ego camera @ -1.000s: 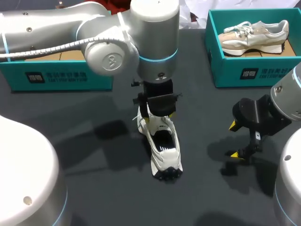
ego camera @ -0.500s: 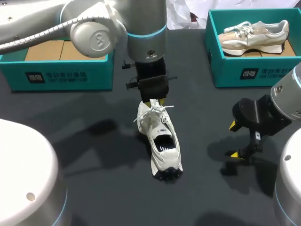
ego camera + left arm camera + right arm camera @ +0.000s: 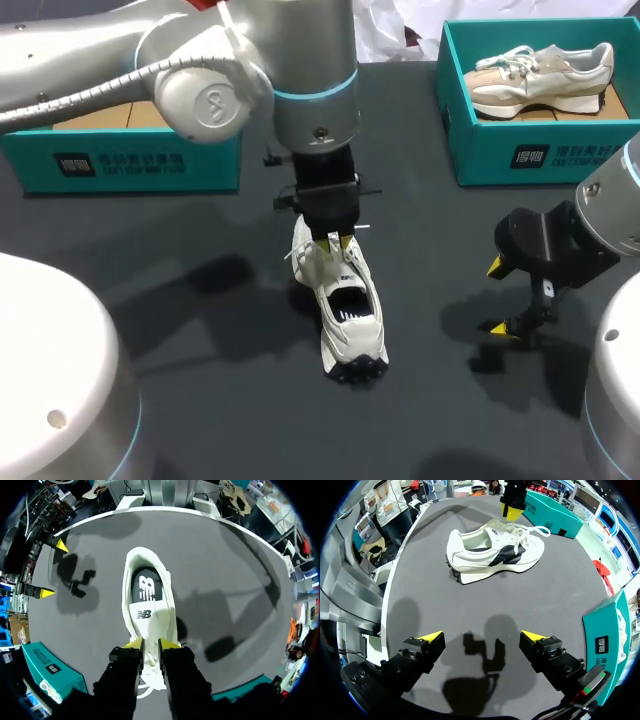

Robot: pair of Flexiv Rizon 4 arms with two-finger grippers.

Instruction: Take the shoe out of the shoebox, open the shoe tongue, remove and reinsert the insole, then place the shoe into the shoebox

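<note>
A white shoe (image 3: 345,310) with a dark side stripe stands upright mid-table, heel toward the front edge. In the left wrist view its black insole (image 3: 147,585) shows inside the opening. My left gripper (image 3: 332,240) points straight down at the laced end; its fingers (image 3: 135,644) are drawn close and pinch the white laces (image 3: 151,617) from both sides. My right gripper (image 3: 496,297) hangs open over bare table to the shoe's right, nothing between its fingertips (image 3: 432,636). From there the shoe (image 3: 490,555) lies ahead.
A teal shoebox (image 3: 470,150) at the back right holds a beige shoe (image 3: 540,75). A second teal shoebox (image 3: 130,160) stands at the back left, partly behind my left arm. Dark table surface (image 3: 200,330) surrounds the white shoe.
My left gripper's fingers have drawn together on the laces, after the wrist shifted a little back toward the laces. The shoe and my right arm have stayed put.
</note>
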